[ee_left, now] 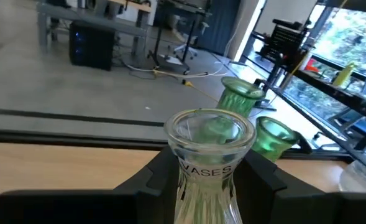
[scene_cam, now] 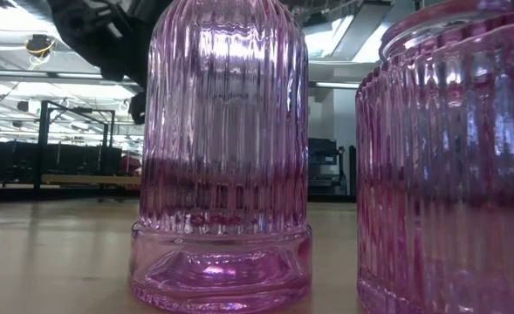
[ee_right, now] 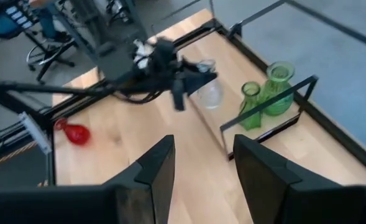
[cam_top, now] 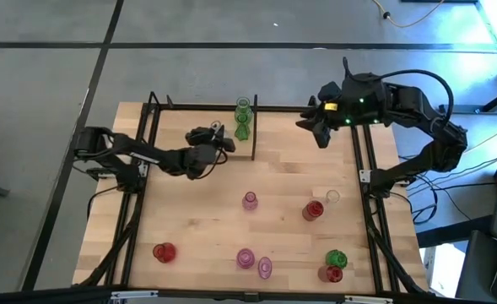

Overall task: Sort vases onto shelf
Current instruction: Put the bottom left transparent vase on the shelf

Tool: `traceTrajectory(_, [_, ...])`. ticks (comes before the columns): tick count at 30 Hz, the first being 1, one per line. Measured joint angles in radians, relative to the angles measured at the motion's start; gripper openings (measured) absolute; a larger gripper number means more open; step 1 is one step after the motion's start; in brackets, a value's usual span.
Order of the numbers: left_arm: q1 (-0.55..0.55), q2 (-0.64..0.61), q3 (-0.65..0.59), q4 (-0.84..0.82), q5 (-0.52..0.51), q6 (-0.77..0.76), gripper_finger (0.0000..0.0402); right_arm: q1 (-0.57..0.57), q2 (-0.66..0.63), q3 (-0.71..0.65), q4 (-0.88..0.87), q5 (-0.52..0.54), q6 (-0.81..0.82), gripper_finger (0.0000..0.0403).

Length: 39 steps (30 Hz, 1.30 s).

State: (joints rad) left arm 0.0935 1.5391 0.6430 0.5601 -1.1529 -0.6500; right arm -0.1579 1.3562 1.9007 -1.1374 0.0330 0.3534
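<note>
The left gripper (cam_top: 217,138) holds a clear vase (ee_left: 209,155) by its neck, over the shelf (cam_top: 199,111) and just beside two green vases (cam_top: 242,118) that stand there. It should lower the vase straight and upright, apart from the green ones, then release. The right gripper (cam_top: 320,128) waits with its fingers partly open, near the tabletop's (cam_top: 206,228) far edge.
</note>
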Motion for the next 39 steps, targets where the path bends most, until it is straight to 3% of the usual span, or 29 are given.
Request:
traceTrajectory(5, [0.061, 0.029, 0.000, 0.022, 0.087, 0.042, 0.0109, 0.000, -0.009, 0.000, -0.017, 0.000, 0.005, 0.0156])
traceTrajectory(10, [0.122, 0.031, 0.000, 0.028, 0.101, 0.119, 0.0109, 0.000, -0.027, 0.000, -0.017, 0.000, 0.010, 0.0156])
traceTrajectory(15, [0.197, 0.035, 0.000, 0.039, 0.226, 0.167, 0.0109, 0.000, -0.041, 0.000, -0.017, 0.000, 0.020, 0.0156])
traceTrajectory(22, [0.276, 0.061, 0.000, 0.042, 0.257, 0.162, 0.0109, 0.000, -0.047, 0.000, -0.017, 0.001, 0.038, 0.0156])
traceTrajectory(28, [0.320, 0.124, 0.000, 0.165, 0.338, 0.207, 0.0109, 0.000, -0.047, 0.000, -0.018, 0.002, 0.043, 0.0156])
traceTrajectory(39, [0.355, 0.182, 0.002, 0.222, 0.343, 0.250, 0.0109, 0.000, -0.046, 0.000, -0.029, 0.001, 0.088, 0.0156])
